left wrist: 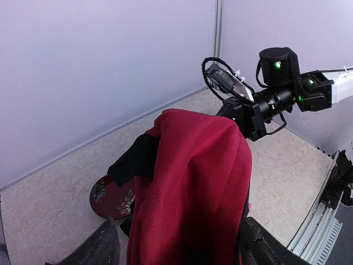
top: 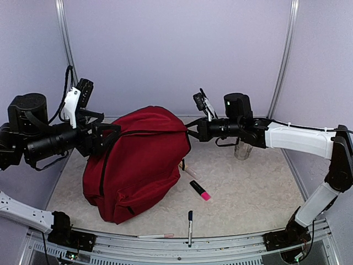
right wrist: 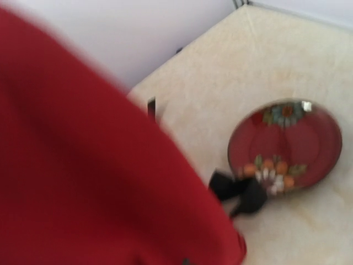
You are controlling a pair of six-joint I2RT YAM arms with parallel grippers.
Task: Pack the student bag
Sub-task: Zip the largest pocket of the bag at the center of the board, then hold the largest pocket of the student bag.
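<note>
While the bag (top: 138, 163) stands on end, top pinched by the right gripper (top: 191, 127) (left gripper (top: 112, 136) spread), only wrist views show a flowered disc (right wrist: 284, 146).

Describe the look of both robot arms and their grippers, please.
Both arms mix black cylindrical joints with white links. The left arm carries looping black cables; the right arm shows green lights. The left gripper and right gripper are black.

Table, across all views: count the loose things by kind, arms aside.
Bag: 1
Highlighter: 1
Pens: 3, the one by the bag hard to make out
Glass: 1
Disc: 1
Total: 7
</note>
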